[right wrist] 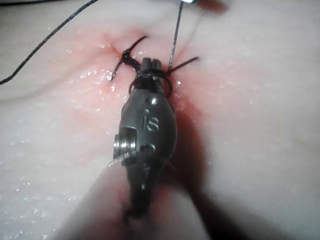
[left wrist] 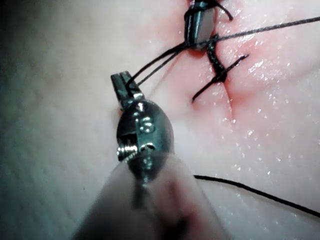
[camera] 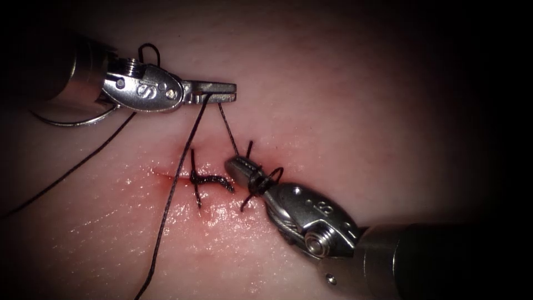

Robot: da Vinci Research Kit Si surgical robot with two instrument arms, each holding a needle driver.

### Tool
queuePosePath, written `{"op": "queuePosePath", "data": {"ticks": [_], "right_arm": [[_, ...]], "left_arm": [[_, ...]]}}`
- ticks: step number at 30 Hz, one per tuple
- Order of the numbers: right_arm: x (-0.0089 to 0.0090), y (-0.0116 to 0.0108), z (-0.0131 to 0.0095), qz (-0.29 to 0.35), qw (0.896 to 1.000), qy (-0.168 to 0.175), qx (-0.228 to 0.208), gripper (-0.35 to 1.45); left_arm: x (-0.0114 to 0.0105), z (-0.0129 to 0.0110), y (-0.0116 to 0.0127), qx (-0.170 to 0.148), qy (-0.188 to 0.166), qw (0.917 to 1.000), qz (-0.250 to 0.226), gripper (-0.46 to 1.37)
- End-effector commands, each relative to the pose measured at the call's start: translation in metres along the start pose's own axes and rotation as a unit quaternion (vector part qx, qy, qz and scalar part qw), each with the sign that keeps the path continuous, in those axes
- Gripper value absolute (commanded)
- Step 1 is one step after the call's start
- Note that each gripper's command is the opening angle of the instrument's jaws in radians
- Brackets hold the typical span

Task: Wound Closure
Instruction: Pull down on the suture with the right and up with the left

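Observation:
My left tool (camera: 222, 91) hovers above the cut (camera: 161, 173), its jaws shut on the dark thread (camera: 172, 189). One strand falls across the cut toward the near edge. A second strand runs down to my right tool (camera: 236, 165), which lies over the cut's right part. Its jaws look shut, thread loops (camera: 261, 180) are wound around them, and a short thread end (camera: 249, 147) stands at their tip. A curved silver needle (camera: 66, 121) lies left of the cut under the left tool's wrist, held by neither tool. Up close, the left jaws (left wrist: 122, 82) pinch thread and the right jaws (right wrist: 150, 64) carry the wraps.
A tied stitch (camera: 208, 180) with short cut ends crosses the cut just left of the right tool. Red fluid wets the tissue (camera: 222, 216) around the cut. More thread (camera: 72, 166) trails from the needle toward the left edge.

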Motion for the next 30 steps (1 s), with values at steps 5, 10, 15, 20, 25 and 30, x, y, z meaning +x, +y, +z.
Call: {"op": "queuePosePath", "data": {"ticks": [5, 10, 15, 20, 25, 30], "right_arm": [[-0.0011, -0.0010, -0.0017, -0.002, 1.000, -0.002, -0.003, -0.35], [-0.0013, -0.0024, -0.0027, -0.006, 1.000, -0.004, 0.001, -0.35], [-0.0014, -0.0034, -0.0030, -0.014, 1.000, -0.004, 0.002, -0.35], [-0.0016, -0.0042, -0.0037, -0.016, 1.000, -0.006, 0.006, -0.35], [-0.0017, -0.0053, -0.0050, -0.019, 1.000, -0.006, 0.008, -0.35], [-0.0020, -0.0062, -0.0065, -0.022, 1.000, -0.007, 0.007, -0.35]], "left_arm": [[0.0001, 0.0002, -0.0004, -0.006, 0.000, 1.0000, 0.002, -0.35], [0.0000, 0.0004, -0.0006, -0.005, 0.000, 1.0000, 0.005, -0.35], [0.0002, 0.0005, -0.0009, -0.003, -0.002, 1.0000, 0.009, -0.35], [0.0009, 0.0005, -0.0019, 0.000, -0.008, 0.9999, 0.015, -0.35], [0.0010, 0.0006, -0.0025, 0.003, -0.011, 0.9998, 0.018, -0.35], [0.0008, 0.0008, -0.0034, 0.006, -0.014, 0.9997, 0.016, -0.35]]}}
